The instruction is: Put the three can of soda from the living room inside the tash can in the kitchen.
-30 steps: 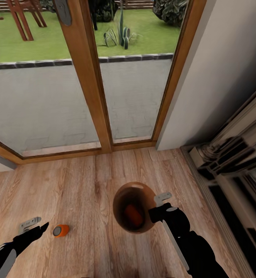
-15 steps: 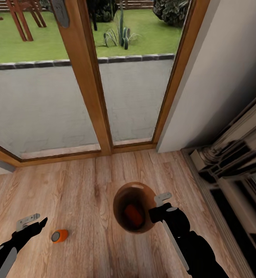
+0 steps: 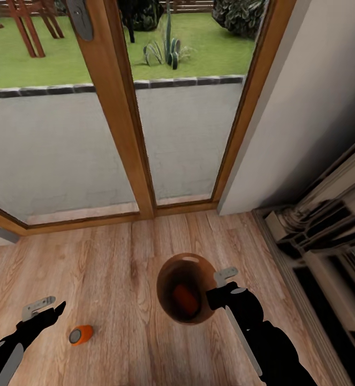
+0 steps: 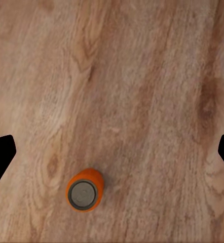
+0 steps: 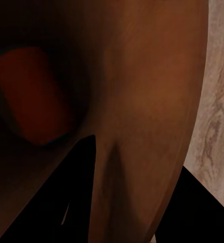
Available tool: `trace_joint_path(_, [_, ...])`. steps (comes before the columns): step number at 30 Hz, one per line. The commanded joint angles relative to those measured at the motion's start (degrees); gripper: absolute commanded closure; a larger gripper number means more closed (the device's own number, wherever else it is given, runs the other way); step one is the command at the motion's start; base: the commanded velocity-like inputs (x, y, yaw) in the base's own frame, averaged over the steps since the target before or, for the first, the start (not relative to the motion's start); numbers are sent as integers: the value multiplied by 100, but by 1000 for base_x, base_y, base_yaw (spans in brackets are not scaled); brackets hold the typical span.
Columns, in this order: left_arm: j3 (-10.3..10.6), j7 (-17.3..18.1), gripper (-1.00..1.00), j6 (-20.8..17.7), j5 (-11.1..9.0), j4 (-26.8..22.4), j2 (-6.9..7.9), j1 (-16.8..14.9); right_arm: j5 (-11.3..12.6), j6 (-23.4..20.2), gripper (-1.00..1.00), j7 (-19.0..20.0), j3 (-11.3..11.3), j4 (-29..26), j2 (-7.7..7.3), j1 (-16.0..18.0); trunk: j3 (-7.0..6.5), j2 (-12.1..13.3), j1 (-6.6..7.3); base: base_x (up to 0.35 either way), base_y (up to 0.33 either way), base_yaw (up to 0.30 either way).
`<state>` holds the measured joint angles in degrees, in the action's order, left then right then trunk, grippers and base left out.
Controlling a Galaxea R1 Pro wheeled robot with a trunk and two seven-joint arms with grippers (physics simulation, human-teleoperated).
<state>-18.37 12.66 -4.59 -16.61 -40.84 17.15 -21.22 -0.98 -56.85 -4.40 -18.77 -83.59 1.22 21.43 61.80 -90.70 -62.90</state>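
Note:
The trash can [image 3: 172, 268] hangs at the lower centre of the head view, its glossy brown inside facing me. My right gripper [image 3: 220, 284] is shut on its rim, one finger inside and one outside the wall [image 5: 142, 101]. One orange soda can [image 3: 185, 299] lies at the bottom of the bin, dim red in the right wrist view [image 5: 33, 93]. A second orange soda can [image 3: 81, 334] rests on the wood floor, silvery end showing [image 4: 84, 190]. My left gripper [image 3: 50, 309] is open just left of it and apart from it. The dark blue can is out of view.
Wood-framed glass doors [image 3: 121, 123] stand ahead with paving and lawn beyond. A pale wall [image 3: 306, 107] meets them on the right. A dark moulded fireplace surround [image 3: 327, 236] runs along the right side. Plank floor [image 3: 107, 257] lies between me and the doors.
The whole view has shifted a little. The floor and the loose orange can slid toward the picture's bottom. Both grippers and the held bin kept their places in view.

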Motion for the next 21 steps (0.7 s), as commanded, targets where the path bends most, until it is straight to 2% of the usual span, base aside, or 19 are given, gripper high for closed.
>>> trace_joint_path(1, [0,0,-100,1,0,0,0,1,107,7,100,0,-4,-3,1,1,0,0,0,33,0,0])
trace_joint_path(15, [0,0,-100,2,5,-17,-1,0,108,7,100,0,-4,0,1,1,0,0,0,7,0,0])
trace_joint_path(21, [0,1,-100,2,3,-18,1,1,107,7,100,0,-4,-1,1,1,107,-241,-131,0,0,0])
